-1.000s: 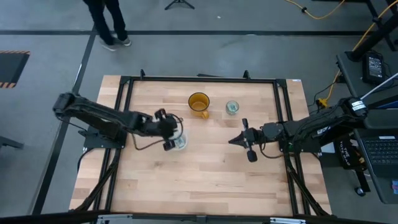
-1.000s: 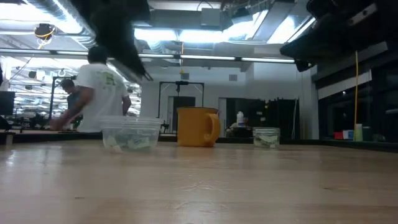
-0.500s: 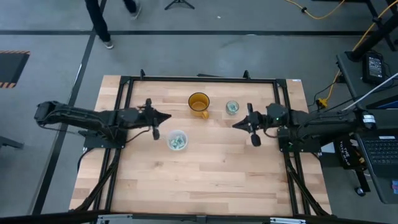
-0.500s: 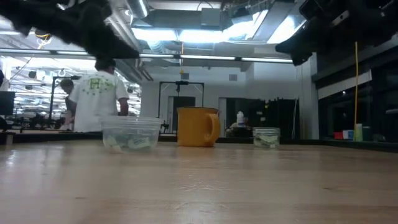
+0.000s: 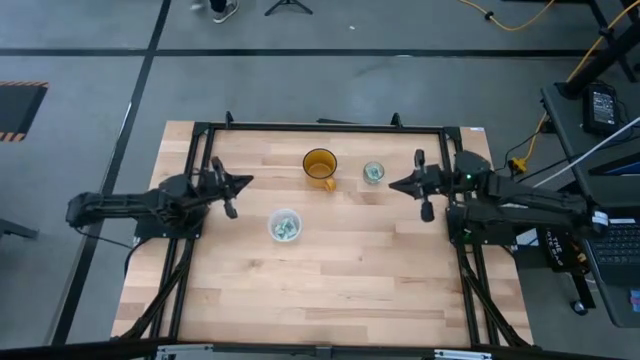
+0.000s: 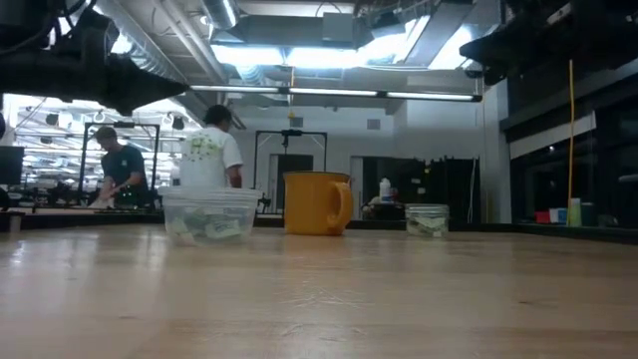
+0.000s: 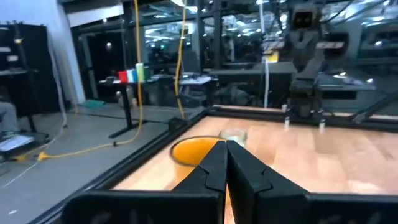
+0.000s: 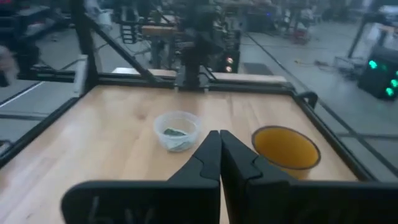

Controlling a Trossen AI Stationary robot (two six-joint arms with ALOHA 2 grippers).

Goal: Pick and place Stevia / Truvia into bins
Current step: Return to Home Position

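**Surface** (image 5: 330,290): pale wooden top in a black frame, carrying three cups. No packet shows loose on it.

**Wider cup** (image 5: 285,226): whitish, see-through, upright, left of centre and nearer than the other two. It holds several green-and-white packets (image 8: 176,132) lying in a loose heap on its floor.

**Narrower cup** (image 5: 373,173): glassy, upright, far side, right of centre. More packets show through its wall in the low view, bunched at the bottom.

**Amber cup** (image 5: 320,166): handled, upright, just left of the narrower cup and apart from it. Not a bin; nothing shows inside it from above.

**Left gripper** (image 5: 246,181): at the left edge of the surface, raised, pointing inward towards the cups. Its fingers (image 7: 211,168) are pressed together with nothing between them.

**Right gripper** (image 5: 392,185): at the right side, raised, near the narrower cup but not touching it, pointing inward. Its fingers (image 8: 208,155) are likewise together and empty.

**Status, judged**: with the packets lying in the two clear cups and both arms folded near their bases, the sorting looks finished. Both arms are still moving but well above cup height, so neither is likely to knock one over.

**Background**: two people (image 6: 207,150) stand at benches far beyond the surface.
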